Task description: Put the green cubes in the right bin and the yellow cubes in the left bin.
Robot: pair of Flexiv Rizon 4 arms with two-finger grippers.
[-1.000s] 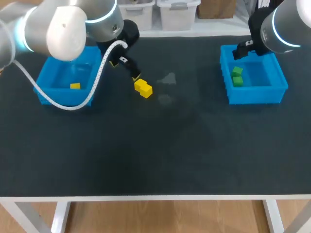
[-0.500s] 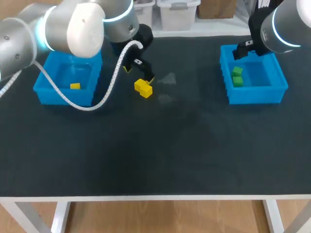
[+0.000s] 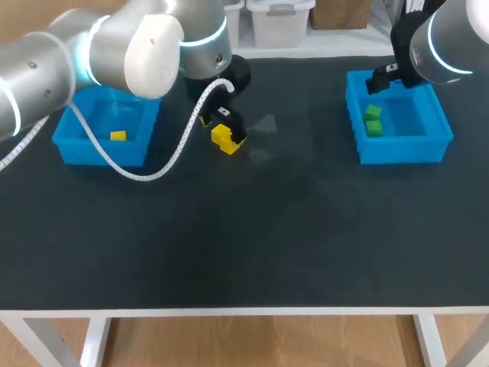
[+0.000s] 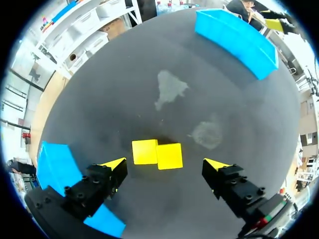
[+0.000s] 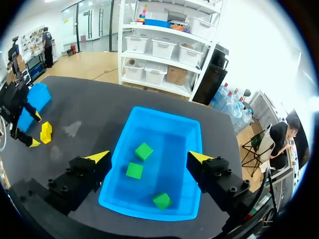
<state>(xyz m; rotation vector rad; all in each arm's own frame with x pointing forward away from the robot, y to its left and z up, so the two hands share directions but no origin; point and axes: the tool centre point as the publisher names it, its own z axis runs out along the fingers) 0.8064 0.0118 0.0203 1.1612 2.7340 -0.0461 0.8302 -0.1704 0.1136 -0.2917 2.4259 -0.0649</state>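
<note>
Two yellow cubes (image 4: 157,154) lie touching side by side on the dark table, also visible in the head view as yellow cubes (image 3: 224,138). My left gripper (image 4: 164,163) hangs open just above them, one finger at each side and neither touching. A third yellow cube (image 3: 117,135) sits in the left bin (image 3: 99,153). My right gripper (image 5: 148,156) stands open and empty above the right bin (image 5: 164,112), which holds three green cubes (image 5: 144,151). The head view shows that right bin (image 3: 401,149) with two green cubes (image 3: 373,120); the arm hides part of it.
Two pale smudges (image 3: 264,124) mark the tabletop just right of the yellow pair. The left arm's white cable (image 3: 183,126) loops down between the left bin and the cubes.
My left gripper has moved right from beside the left bin and now hangs over the two yellow cubes. The cubes and my right arm have not moved.
</note>
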